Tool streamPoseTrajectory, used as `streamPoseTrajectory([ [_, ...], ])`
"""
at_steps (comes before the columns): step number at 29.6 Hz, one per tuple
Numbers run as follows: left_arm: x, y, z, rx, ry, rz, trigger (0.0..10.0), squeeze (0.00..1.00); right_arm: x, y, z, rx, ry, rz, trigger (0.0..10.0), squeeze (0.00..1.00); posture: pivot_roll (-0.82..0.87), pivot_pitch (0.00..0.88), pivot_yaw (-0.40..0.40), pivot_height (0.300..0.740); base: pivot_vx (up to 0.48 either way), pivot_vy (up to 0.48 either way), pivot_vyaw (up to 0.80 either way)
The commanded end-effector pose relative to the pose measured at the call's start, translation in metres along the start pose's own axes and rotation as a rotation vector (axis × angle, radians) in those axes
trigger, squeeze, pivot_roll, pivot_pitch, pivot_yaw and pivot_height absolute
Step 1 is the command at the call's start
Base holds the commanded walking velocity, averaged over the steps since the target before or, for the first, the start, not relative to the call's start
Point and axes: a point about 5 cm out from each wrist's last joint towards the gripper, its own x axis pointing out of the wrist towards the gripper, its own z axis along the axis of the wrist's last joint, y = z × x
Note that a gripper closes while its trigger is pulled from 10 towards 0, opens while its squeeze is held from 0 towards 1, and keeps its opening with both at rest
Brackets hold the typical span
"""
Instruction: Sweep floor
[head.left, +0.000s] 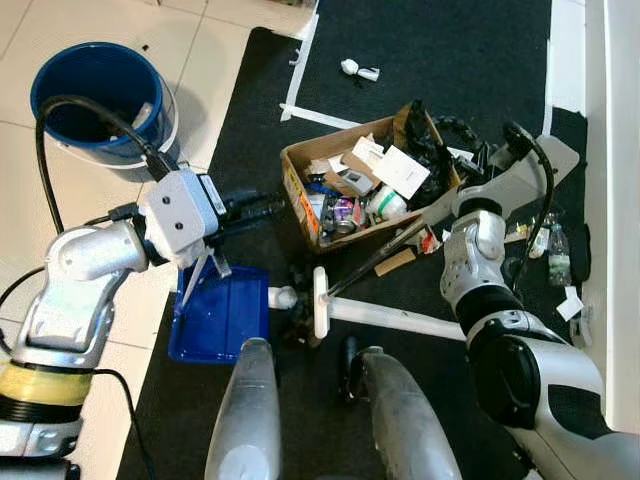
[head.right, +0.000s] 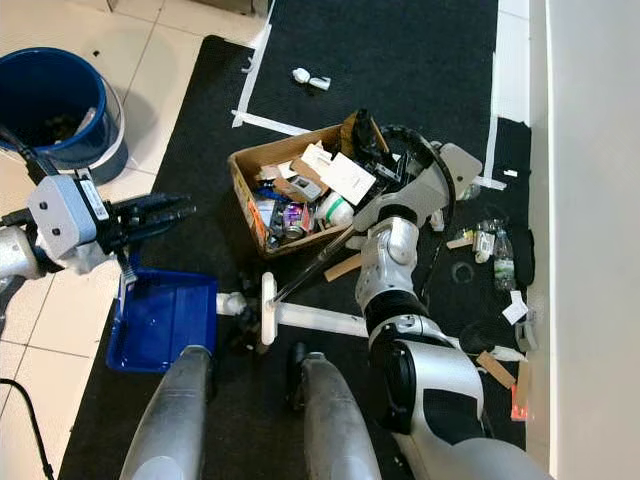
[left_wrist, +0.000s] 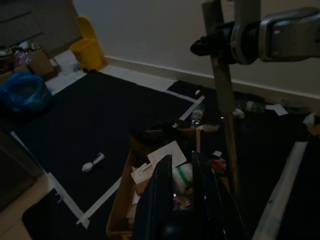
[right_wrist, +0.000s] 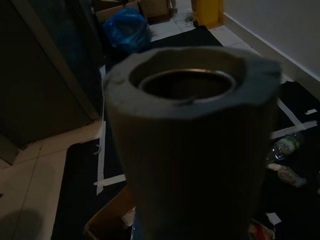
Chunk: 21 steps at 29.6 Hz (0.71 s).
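My right gripper (head.left: 437, 172) reaches over the cardboard box and is shut on the broom handle (head.left: 385, 252). This brown stick slants down to a white crossbar (head.left: 320, 300) on the black mat. The handle's hollow padded end (right_wrist: 187, 100) looms close in the right wrist view. A blue dustpan (head.left: 222, 312) lies on the mat's left edge beside the crossbar. Its thin handle (head.left: 197, 274) rises to my left gripper (head.left: 262, 211), whose black fingers (left_wrist: 162, 200) are shut on it and point toward the box. Litter lies scattered on the mat.
An open cardboard box (head.left: 296, 178) full of rubbish sits mid-mat. A blue bucket (head.left: 100, 92) stands on the tiles at far left. A small white bottle (head.left: 360, 70) lies beyond the box, and bottles and scraps (head.left: 556, 252) lie by the right wall. A strip of white tape (head.left: 400, 320) lies near my feet.
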Motion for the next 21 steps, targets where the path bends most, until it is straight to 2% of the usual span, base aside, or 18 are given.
streamPoseTrajectory([
  [1,0.003,-0.005,-0.002,0.044,-0.025,0.035,10.0,0.00,-0.011,-0.011,-0.015,0.001,0.057,-0.038,10.0,0.00,0.20,0.389,-0.146,0.740,0.000,0.000,0.00],
  [6,0.006,-0.008,-0.013,0.010,-0.043,0.106,10.0,0.00,-0.013,-0.006,-0.018,0.033,0.074,-0.041,10.0,0.00,0.19,0.391,-0.148,0.740,0.000,0.000,0.00],
  [11,0.008,-0.009,-0.014,0.013,-0.051,0.116,10.0,0.00,-0.013,-0.002,-0.019,0.064,0.086,-0.041,10.0,0.00,0.19,0.388,-0.152,0.740,0.000,0.000,0.00],
  [14,0.010,-0.009,-0.013,0.023,-0.073,0.134,10.0,0.00,-0.013,0.009,-0.022,0.144,0.113,-0.040,10.0,0.00,0.18,0.391,-0.154,0.740,0.000,0.000,0.00],
  [15,0.010,-0.009,-0.013,0.023,-0.073,0.134,10.0,0.00,-0.013,0.009,-0.022,0.144,0.113,-0.040,10.0,0.00,0.18,0.391,-0.154,0.740,0.000,0.000,0.00],
  [21,0.012,-0.008,-0.014,0.044,-0.089,0.143,10.0,0.00,-0.011,0.019,-0.022,0.288,0.157,-0.073,10.0,0.00,0.18,0.389,-0.157,0.740,0.000,0.000,0.00],
])
